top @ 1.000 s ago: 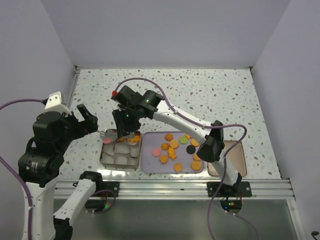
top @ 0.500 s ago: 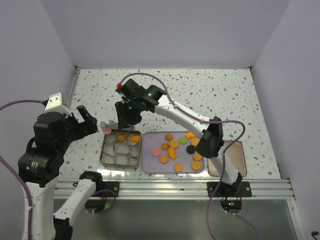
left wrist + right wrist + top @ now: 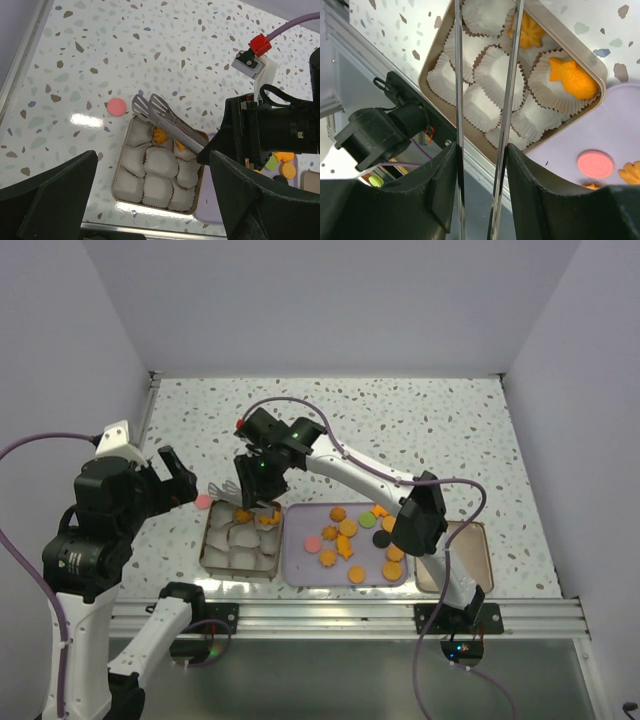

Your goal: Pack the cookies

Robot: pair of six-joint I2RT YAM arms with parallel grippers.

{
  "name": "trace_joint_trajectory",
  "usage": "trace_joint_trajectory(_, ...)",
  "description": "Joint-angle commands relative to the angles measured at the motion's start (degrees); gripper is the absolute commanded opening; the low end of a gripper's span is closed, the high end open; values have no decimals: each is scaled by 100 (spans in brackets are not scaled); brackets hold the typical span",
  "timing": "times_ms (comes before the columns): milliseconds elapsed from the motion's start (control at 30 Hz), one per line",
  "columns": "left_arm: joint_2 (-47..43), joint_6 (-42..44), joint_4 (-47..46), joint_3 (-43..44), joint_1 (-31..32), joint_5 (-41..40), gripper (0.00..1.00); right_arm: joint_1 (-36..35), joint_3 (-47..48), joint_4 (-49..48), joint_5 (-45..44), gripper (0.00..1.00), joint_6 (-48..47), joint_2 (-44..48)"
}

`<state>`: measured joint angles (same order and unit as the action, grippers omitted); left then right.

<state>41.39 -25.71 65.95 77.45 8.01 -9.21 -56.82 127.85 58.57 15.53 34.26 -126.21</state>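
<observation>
The left arm [image 3: 100,525] and the right arm [image 3: 345,473] had black joints and white links, each with a purple cable [image 3: 300,23]. The left gripper [image 3: 152,156] had broad black fingers [image 3: 45,200].

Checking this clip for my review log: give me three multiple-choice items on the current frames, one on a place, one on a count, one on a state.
1. Where does the pink cookie nearest the left hand lie?
A. In a paper cup
B. On the bare table, just outside the tin
C. Between the tong tips

2. How many orange cookies show in the tin?
A. None
B. Two
C. Five

3. What state is the left hand in?
A. Open and empty
B. Shut on a cookie
C. Shut on the tongs

Answers:
1 B: the left wrist view shows it on the speckled table, apart from the tin's far corner.
2 B: the right wrist view shows a flower shape and a fish shape, each in one of the paper cups.
3 A: its fingers stand wide apart with nothing between them.
</observation>
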Motion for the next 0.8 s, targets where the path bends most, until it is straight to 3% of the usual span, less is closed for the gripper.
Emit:
trace_joint_trajectory(0,71,146,-337,-63,25,-37,100,22,-32,-144,-15,45,-130,510)
trace_joint_trajectory(367,353,32,-452,-318,25,-72,100,135,751,331,-401,45,-262,482)
trace_joint_trajectory(767,326,49,-618,-538,25,68,100,689,-1752,488,-1306,47,-596,2829)
